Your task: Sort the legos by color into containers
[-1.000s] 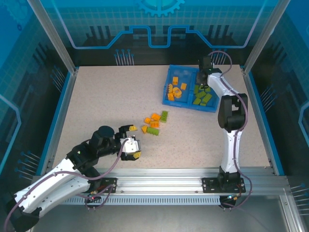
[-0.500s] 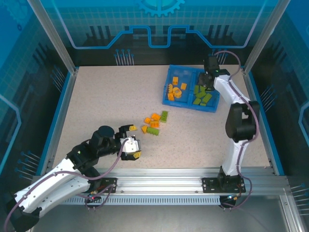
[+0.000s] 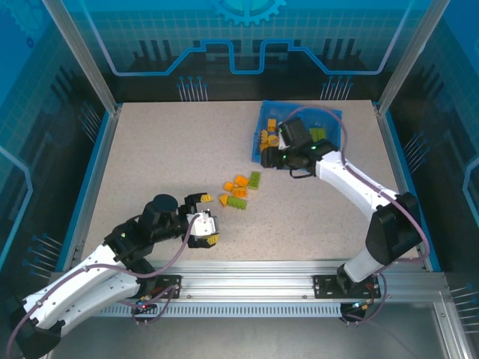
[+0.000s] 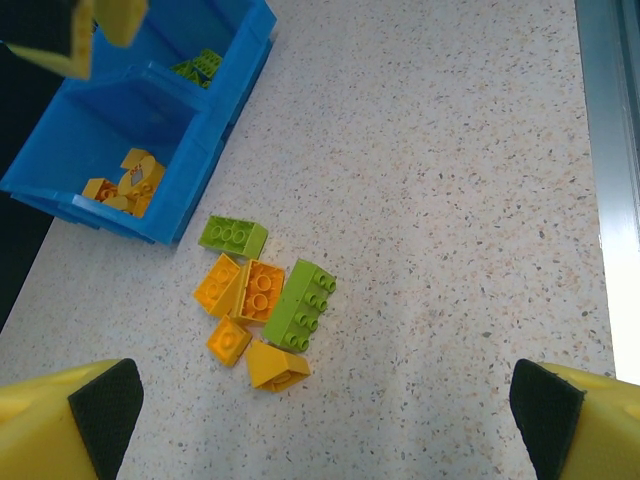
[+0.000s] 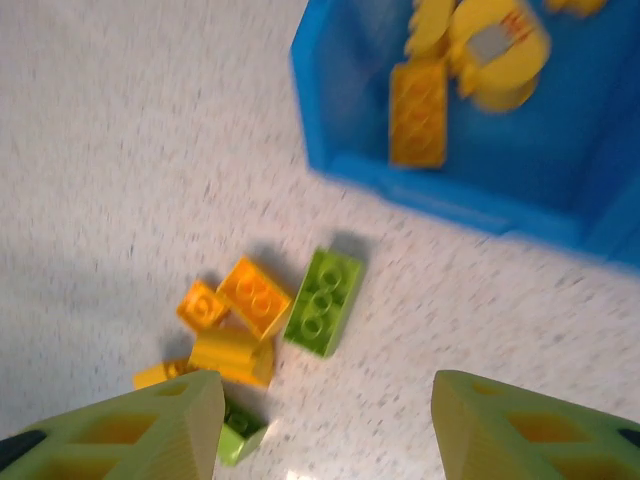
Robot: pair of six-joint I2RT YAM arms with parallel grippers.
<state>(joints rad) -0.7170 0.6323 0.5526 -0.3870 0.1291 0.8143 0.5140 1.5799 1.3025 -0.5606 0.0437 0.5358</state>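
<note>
Several loose legos (image 3: 239,191) lie in a small pile on the table, orange and lime green mixed. In the right wrist view a green brick (image 5: 323,301) lies beside orange ones (image 5: 255,297). The blue tray (image 3: 334,166) holds orange legos (image 3: 268,137) in its left compartment and green legos (image 3: 318,134) in its right one. My right gripper (image 3: 274,154) hovers open and empty by the tray's front left corner, between tray and pile. My left gripper (image 3: 207,219) stands open and empty, short of the pile's near left side.
The right arm crosses over the tray and hides much of it. In the left wrist view the tray's near wall (image 4: 190,190) stands just behind the pile, with a green brick (image 4: 232,236) close to it. Bare table spreads left and right of the pile.
My right gripper has swung from above the tray's green compartment leftward and nearer, to the tray's front left corner by the pile. The left arm has not moved.
</note>
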